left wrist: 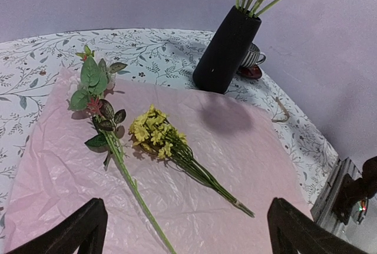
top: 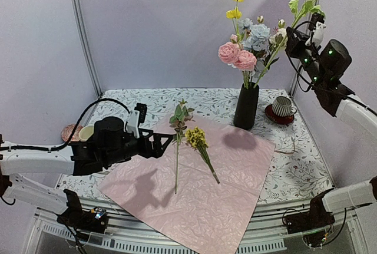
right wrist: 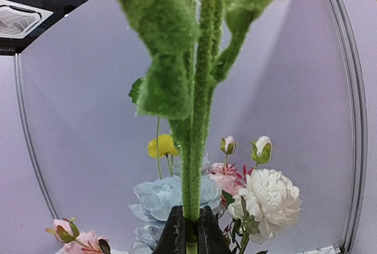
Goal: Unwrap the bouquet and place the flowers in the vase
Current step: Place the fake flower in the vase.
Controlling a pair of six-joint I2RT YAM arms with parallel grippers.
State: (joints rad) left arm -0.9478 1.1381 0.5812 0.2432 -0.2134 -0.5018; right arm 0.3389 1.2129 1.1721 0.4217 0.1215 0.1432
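Observation:
The black vase (top: 246,108) (left wrist: 226,50) stands at the back right with several flowers (top: 244,48) in it: pink, pale blue, yellow and cream. The bouquet's pink wrapping paper (top: 235,177) (left wrist: 235,160) lies spread flat. A leafy stem (top: 177,160) (left wrist: 112,142) and a yellow bunch (top: 197,139) (left wrist: 156,133) lie on it. My left gripper (top: 171,142) (left wrist: 188,233) hovers open over the paper, holding nothing. High above the vase, my right gripper (top: 290,36) (right wrist: 189,230) is shut on a fuzzy green flower stem (top: 277,50) (right wrist: 197,148), which slants down towards the vase mouth.
A ribbed cup on a red saucer (top: 283,108) (left wrist: 252,60) stands just right of the vase. Tan string (top: 288,148) (left wrist: 281,111) lies on the floral tablecloth by the paper's right corner. A small round dish (top: 73,132) sits at the far left. Grey walls close the back.

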